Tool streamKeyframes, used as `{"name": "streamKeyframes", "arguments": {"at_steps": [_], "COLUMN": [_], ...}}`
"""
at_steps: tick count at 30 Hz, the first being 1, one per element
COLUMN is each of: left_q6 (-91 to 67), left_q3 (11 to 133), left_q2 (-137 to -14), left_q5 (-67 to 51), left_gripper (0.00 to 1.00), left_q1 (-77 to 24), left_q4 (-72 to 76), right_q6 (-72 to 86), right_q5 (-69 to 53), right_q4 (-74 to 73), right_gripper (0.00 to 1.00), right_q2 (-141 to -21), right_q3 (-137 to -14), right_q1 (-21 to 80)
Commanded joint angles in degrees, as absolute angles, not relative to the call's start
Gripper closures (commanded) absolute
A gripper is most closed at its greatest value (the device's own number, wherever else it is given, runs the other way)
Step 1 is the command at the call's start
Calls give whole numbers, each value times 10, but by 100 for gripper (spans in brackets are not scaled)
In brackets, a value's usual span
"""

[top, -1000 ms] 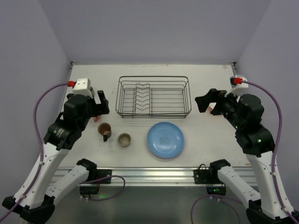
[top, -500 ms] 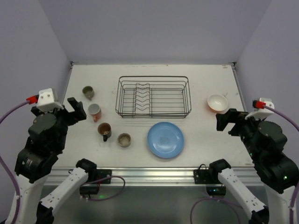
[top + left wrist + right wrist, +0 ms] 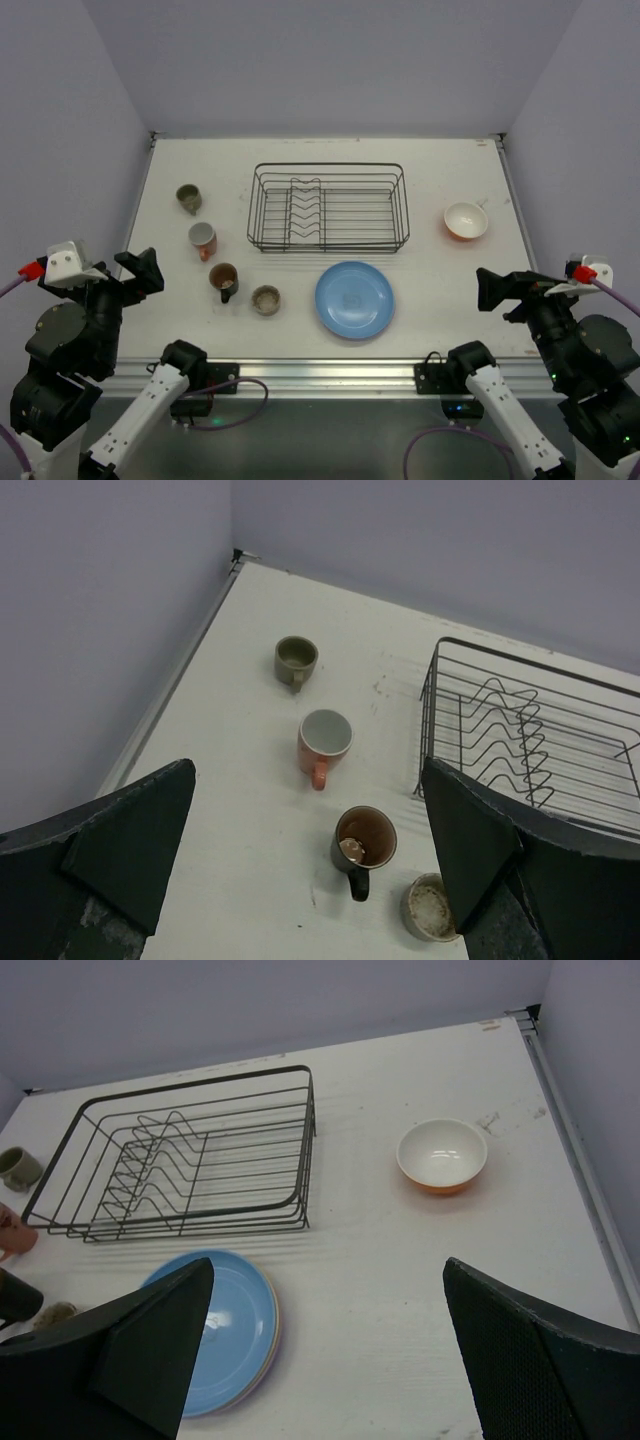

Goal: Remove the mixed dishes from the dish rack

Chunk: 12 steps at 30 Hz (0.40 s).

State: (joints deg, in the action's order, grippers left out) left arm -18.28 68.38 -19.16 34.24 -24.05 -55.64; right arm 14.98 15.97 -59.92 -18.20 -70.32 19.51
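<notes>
The black wire dish rack [image 3: 330,248] stands empty at mid table. A blue plate [image 3: 354,299] lies in front of it on top of a stack; edges of other plates show under it in the right wrist view [image 3: 225,1320]. The orange and white bowl [image 3: 466,221] sits right of the rack. The olive-grey cup [image 3: 188,198], pink cup [image 3: 203,239], dark brown cup [image 3: 224,282] and beige cup [image 3: 266,299] stand left of it. My left gripper [image 3: 135,272] is open and empty, raised at the near left. My right gripper [image 3: 500,288] is open and empty, raised at the near right.
The left wrist view looks down on the cups [image 3: 324,744] and the rack's left end [image 3: 430,715]. The right wrist view shows the rack [image 3: 306,1150] and bowl [image 3: 441,1155]. Walls close the table at the back and both sides.
Both arms have drawn back from beside the rack toward the near edge and outward, with open, empty grippers. The pink and olive-grey cups and the bowl, hidden before, now show.
</notes>
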Motion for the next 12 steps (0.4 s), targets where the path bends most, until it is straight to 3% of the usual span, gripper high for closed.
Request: {"name": "streamKeyframes", "arguments": {"at_steps": [1,12], "left_q6": [-172,-150], "left_q3": [673,667], "left_q2": [-183,-174], "left_q5": [365,365], "left_gripper": [0,0], "left_q1": [-242,-242], "left_q4": [-548,-520], "right_q6": [138,142], "right_q5": [166,169], "right_q4": [-598,-590], "right_gripper": [1,1], "right_q2": [-182,-193], "right_q3": [-700,-696], "right_q1": [197,196]}}
